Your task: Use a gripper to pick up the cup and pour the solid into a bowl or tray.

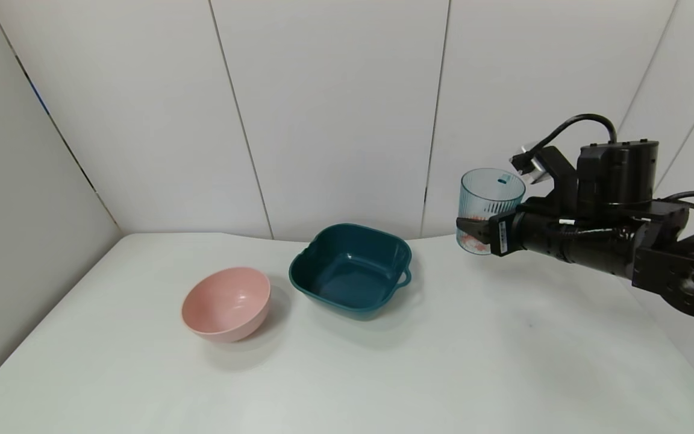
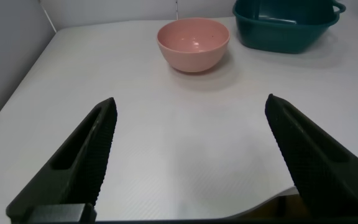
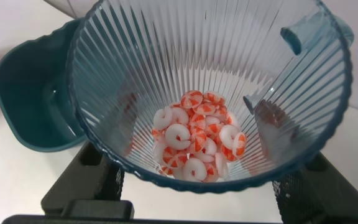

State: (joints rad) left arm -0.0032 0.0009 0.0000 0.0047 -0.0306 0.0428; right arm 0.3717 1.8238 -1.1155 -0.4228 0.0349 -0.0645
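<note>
White table (image 1: 347,374) and panelled wall all round. Left pincer (image 2: 188,162) idles released nearby. Right pincer (image 1: 478,230) clenches the upright cup (image 1: 488,208) aloft at three o'clock; carry its pieces (image 3: 197,144) level over the teal dish (image 1: 352,268), then tip slowly.

We see a test bench in a robot lab rather than any home kitchen. A plain white table (image 1: 347,374) stands boxed in by bare white panel walls (image 1: 335,108) with thin seams. On it sit only a pink bowl (image 1: 226,304) and a teal dish (image 1: 352,270), laid out as props.
</note>
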